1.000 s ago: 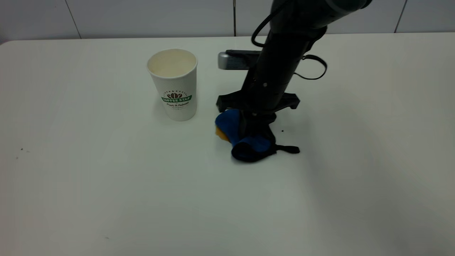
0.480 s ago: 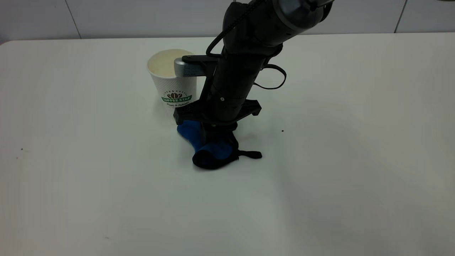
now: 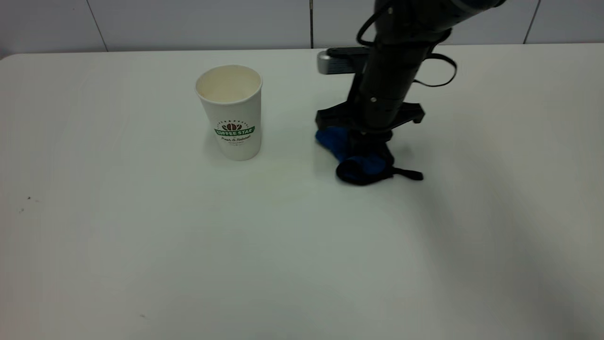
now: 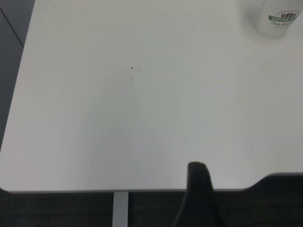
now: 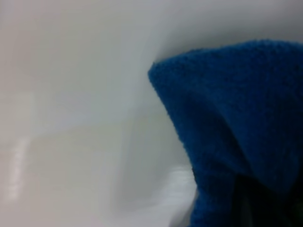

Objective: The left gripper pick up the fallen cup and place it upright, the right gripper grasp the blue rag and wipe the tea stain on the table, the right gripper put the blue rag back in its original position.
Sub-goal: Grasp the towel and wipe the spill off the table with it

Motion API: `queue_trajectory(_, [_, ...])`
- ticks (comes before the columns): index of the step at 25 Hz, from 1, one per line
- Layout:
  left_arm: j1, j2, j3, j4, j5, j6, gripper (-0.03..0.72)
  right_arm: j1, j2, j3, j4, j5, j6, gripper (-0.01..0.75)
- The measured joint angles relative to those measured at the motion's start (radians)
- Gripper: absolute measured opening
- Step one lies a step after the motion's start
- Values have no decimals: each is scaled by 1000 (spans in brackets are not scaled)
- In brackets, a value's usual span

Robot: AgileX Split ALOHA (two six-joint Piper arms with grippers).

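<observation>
The cup stands upright on the white surface, at about 10 o'clock from the middle of the exterior view, its green logo facing the camera and its cream inside showing; the right gripper comes down steeply at about 1 o'clock, well apart from the cup, its jaws clenched on the rag, which is bunched up and pressed against the surface; the rag's black strap trails out flat toward 3 o'clock; in the right wrist view the blue rag fills one side, with bare white surface beside it; no stain shows around the rag; in the left wrist view only one dark finger of the left gripper shows, at the surface's near edge, so I cannot tell whether its jaws are released or clenched; the cup is far off at that view's corner; a few tiny dark specks dot the surface.
</observation>
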Motion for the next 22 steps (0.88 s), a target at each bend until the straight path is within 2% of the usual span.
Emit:
queue_trajectory(8, [0,0,0,0,0,0,587,-238,-2,-4,-22,83,17,67])
queue_trajectory(12, [0,0,0,0,0,0,587,-328,-2,-9,-47,109,6,67])
queue_trajectory(19, [0,0,0,0,0,0,587,-382,-5,-10,-59,124,-30,89])
queue_trajectory(22, [0,0,0,0,0,0,587,-383,-18,-8,-66,130,-36,188])
